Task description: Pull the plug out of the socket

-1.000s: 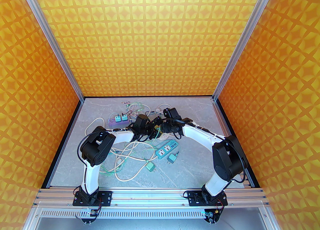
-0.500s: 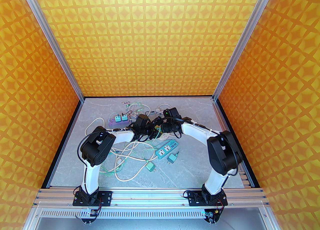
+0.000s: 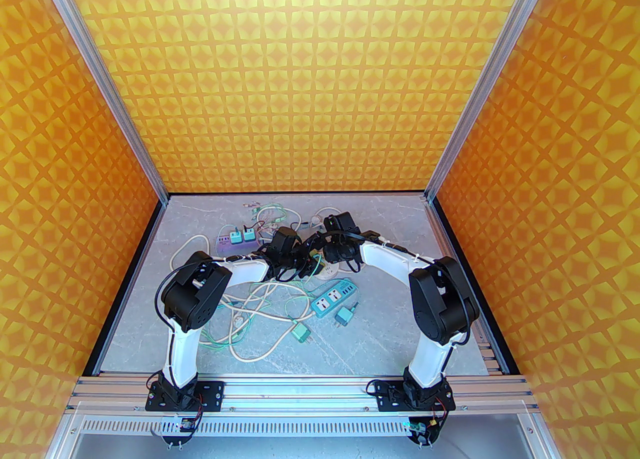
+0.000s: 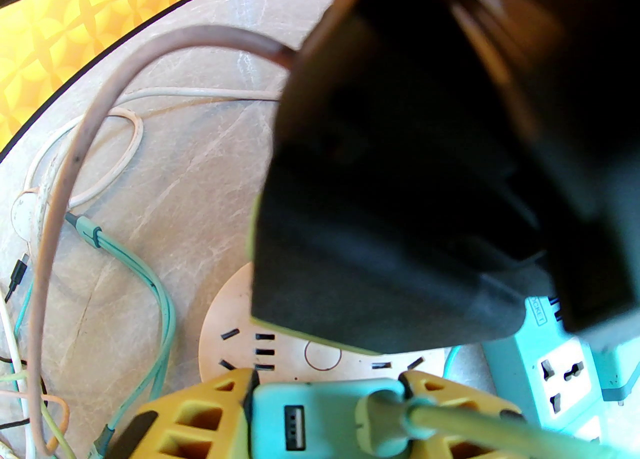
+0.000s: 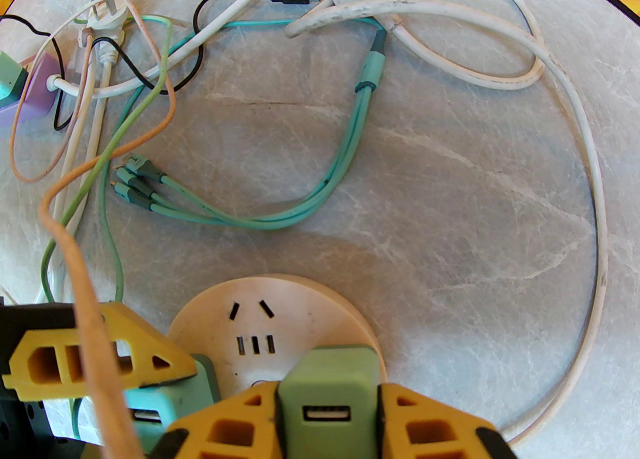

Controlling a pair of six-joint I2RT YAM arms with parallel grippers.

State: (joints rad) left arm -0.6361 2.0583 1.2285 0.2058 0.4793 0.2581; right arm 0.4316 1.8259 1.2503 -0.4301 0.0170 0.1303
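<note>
Socket (image 5: 280, 307) | green plug (image 5: 327, 387) pinched between right fingers (image 5: 225, 427) | teal plug (image 4: 310, 417) pinched between left fingers (image 4: 200, 417)

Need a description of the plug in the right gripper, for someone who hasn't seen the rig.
On the grey marble table, find the round beige socket hub between the two arms. The sage-green plug stands on it, clamped in the right gripper. Its neighbour, the teal plug, is bluer and carries a cable; this one's single USB port is empty.
</note>
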